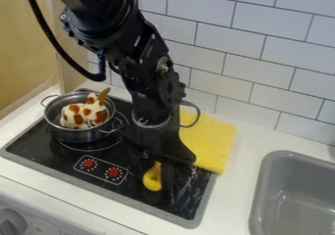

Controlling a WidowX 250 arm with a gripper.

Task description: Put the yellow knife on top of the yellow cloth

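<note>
Black stovetop (38,144); yellow knife (152,181), rounded end, narrower neck; yellow cloth (210,142)

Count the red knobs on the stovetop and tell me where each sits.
2: the left knob and the right knob, both in the outlined panel. The arm covers part of the stovetop; more may hide there.

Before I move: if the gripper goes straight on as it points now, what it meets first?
Probably the yellow knife on the black stovetop, though depth is unclear and the gripper could meet the stovetop first.
</note>
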